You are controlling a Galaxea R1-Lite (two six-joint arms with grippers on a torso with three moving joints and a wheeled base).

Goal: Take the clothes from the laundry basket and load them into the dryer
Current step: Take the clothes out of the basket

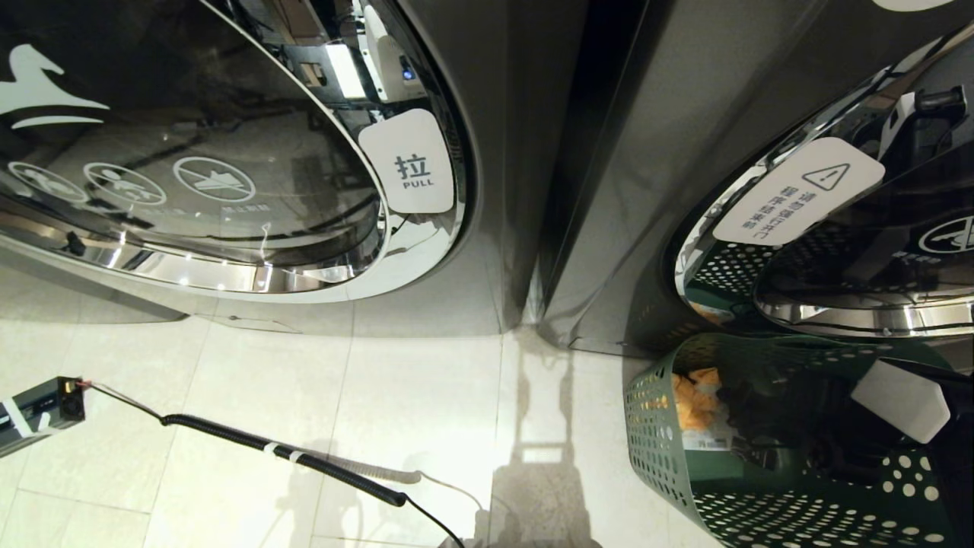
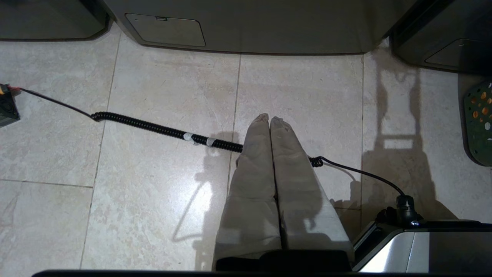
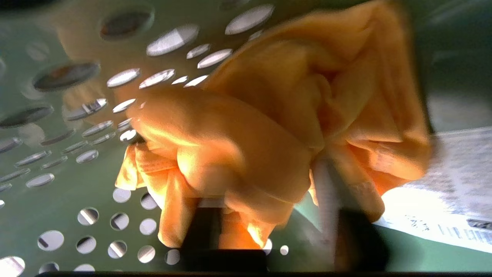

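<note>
My right hand (image 3: 265,215) is down in the green perforated plastic laundry basket (image 1: 662,449), fingers pinching the crumpled orange cloth (image 3: 269,127) bunched at its 12 o'clock. Basket wall crowds 9 o'clock, so straight up looks clearest. Left hand (image 2: 269,123) is parked, pressed together, over the floor.

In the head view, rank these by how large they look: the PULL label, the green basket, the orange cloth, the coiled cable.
1. Basket, though the frame cuts it off.
2. Coiled cable, long but thin.
3. PULL label.
4. Orange cloth, only partly visible inside the basket.
</note>
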